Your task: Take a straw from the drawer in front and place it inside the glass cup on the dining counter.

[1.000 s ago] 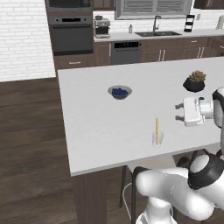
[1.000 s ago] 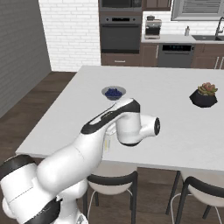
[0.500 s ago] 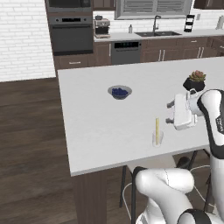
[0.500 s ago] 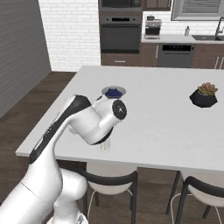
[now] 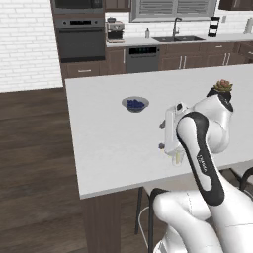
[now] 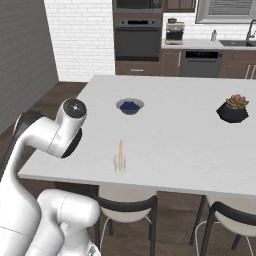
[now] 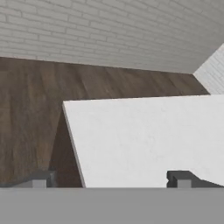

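So the straw (image 6: pixel 120 150) is standing upright inside the glass cup (image 6: pixel 120 163), leaning a touch on the rim, and the cup sits on the dining counter (image 6: pixel 175 135) close to its near edge, on the stool side. That spot makes sense to me, since it's within easy arm reach from where the base is parked. The bowl of berries (image 6: pixel 130 105) is well behind the cup toward the middle of the counter, and the potted plant (image 6: pixel 233 108) is far off to the side of the bowl, so nothing crowds the cup. In the hand view the gripper (image 7: pixel 111 178) looks out over the corner of the counter at the wood floor (image 7: pixel 30 113) and the white brick wall (image 7: pixel 109 30), with its two tips set wide apart and nothing between them, so the jaws are open and empty. In the left base view the cup (image 5: pixel 177 157) is mostly in sight, with the upper part of the straw tucked behind the gripper. My read is the placing part is done; the straw is where the task wants it and the arm just needs to get clear without bumping the cup.
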Controlling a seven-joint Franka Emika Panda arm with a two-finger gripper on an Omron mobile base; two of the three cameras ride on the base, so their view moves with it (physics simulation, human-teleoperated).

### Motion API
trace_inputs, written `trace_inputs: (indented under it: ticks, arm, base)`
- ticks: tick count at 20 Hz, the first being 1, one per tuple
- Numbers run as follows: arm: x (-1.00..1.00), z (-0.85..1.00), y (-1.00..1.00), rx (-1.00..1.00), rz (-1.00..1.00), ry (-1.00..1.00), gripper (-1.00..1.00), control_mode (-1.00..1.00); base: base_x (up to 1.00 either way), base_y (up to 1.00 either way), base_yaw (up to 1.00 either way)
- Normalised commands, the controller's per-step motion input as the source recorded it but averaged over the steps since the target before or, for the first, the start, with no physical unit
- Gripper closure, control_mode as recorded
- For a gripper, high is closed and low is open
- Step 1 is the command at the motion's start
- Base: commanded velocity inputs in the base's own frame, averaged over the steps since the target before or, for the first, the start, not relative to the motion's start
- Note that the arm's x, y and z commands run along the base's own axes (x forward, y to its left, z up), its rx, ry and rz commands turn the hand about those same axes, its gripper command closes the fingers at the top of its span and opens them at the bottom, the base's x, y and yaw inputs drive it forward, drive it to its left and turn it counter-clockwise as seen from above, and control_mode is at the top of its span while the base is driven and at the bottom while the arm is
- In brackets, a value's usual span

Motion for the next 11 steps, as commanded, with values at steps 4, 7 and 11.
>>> trace_inputs:
  ticks: [4, 7, 11]
  arm:
    - [0.00, -0.04, 0.11, 0.00, 0.05, 0.01, -1.00, -1.00]
    - [0.00, 0.00, 0.00, 0.00, 0.00, 0.00, -1.00, -1.00]
    - [0.00, 0.00, 0.00, 0.00, 0.00, 0.00, -1.00, -1.00]
  base:
    - [0.00, 0.00, 0.00]
    - [0.00, 0.00, 0.00]
    - [0.00, 0.00, 0.00]
